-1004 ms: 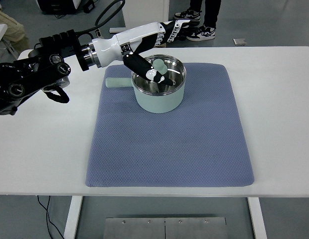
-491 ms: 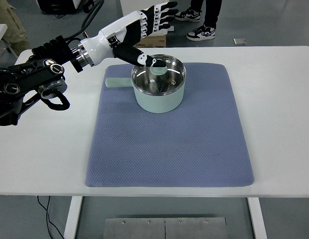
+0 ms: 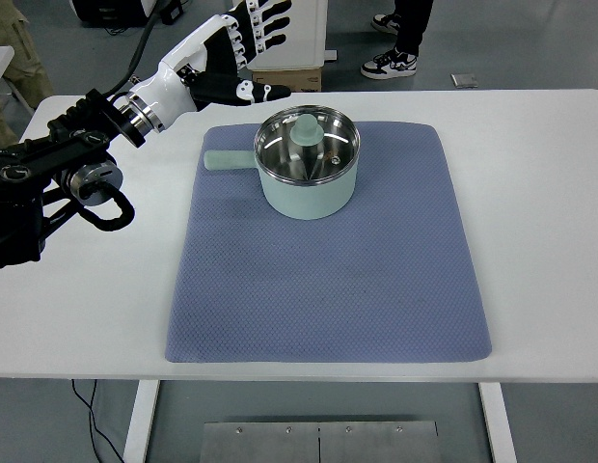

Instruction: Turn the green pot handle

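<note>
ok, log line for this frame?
left hand: open, raised behind mat | green pot: on blue mat, handle pointing left | right: absent

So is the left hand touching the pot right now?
Apart. The head view shows the left hand raised behind the table's far edge, clear of the pot.

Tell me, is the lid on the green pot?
Yes, on. The glass lid with its green knob sits flat across the green pot.

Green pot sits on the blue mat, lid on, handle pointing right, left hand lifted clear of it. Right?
Not quite: the head view shows the handle pointing left, toward the left hand. The rest holds: the green pot sits on the blue mat, lid on, hand clear.
</note>
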Motion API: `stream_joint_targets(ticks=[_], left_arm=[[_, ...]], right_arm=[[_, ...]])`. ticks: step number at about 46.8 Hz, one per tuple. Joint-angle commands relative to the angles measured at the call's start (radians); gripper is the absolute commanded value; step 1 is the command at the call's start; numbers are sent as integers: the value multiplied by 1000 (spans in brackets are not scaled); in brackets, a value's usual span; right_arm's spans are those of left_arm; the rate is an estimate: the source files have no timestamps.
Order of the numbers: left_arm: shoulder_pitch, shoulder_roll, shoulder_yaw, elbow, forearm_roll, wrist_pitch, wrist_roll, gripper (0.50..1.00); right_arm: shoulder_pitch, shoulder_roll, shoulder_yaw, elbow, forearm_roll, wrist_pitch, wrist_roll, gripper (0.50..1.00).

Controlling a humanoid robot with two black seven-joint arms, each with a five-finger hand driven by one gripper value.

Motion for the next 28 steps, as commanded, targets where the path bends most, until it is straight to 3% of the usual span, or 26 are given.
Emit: stream_joint_targets(ticks=[1,16,28], left_arm=[[2,-1,-2,7,-38,5,0,1000],[40,-4,-2,52,-173,34,0,1000],[85,-47,-2,112,-279,59,0,1000]], right_arm=[[0,0,0,0,0,0,0,1000],[0,0,0,0,0,0,0,1000],[0,0,0,0,0,0,0,1000]])
